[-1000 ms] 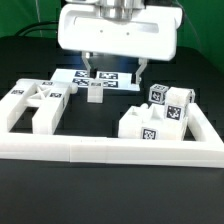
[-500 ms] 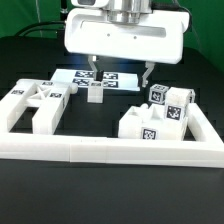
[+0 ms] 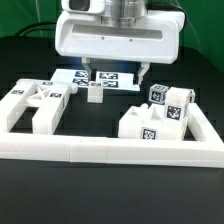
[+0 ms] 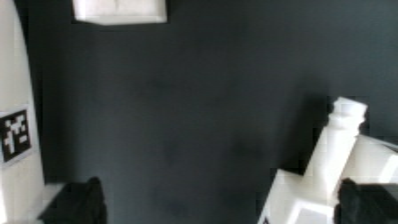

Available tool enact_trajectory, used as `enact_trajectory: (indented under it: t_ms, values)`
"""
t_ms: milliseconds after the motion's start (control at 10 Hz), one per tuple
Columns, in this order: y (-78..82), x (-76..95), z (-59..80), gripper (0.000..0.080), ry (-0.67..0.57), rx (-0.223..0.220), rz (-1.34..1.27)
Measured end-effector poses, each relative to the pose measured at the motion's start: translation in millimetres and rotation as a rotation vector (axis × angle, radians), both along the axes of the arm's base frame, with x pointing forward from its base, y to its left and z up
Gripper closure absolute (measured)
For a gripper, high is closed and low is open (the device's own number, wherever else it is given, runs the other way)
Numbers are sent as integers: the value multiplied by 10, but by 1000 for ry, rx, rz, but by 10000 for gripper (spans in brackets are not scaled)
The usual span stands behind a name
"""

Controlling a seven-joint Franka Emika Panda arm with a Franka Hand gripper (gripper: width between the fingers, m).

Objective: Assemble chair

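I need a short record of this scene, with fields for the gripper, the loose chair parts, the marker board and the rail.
gripper: gripper open, holds nothing, above the far middle
small block: small block stands alone, in front of the marker board
left parts: left parts grouped at the exterior view's left
right parts: right parts, tagged cubes on top, at the exterior view's right
marker board: marker board flat, under the gripper
border rail: border rail along the near side

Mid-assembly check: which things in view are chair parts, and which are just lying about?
Chair job: small white block; tagged parts at the exterior view's left; tagged slab and cubes at its right; open gripper.
Just lying about: marker board; border rail; black table.
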State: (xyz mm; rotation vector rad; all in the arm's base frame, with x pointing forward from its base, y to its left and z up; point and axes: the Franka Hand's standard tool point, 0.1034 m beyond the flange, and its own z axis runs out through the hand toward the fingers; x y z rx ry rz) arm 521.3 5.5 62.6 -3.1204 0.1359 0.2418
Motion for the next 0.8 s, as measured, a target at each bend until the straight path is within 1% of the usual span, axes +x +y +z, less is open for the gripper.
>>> enact_trajectory:
  t_ms: [100, 200, 300, 400, 500, 600, 700, 800]
  values:
    - [11, -61, -4, 151, 86, 12, -2]
    - [13, -47, -5, 151, 171, 22, -4]
    - [1, -24, -27, 151, 201, 24, -4]
    - [-83, -102, -77, 151, 270, 26, 5]
    - [-219, -143, -111, 151, 361, 43, 14]
    - [-296, -139, -85, 151, 479, 65, 0]
    - [-291, -43, -129, 151, 495, 62, 0]
    - [-271, -162, -107, 151, 577, 73, -2]
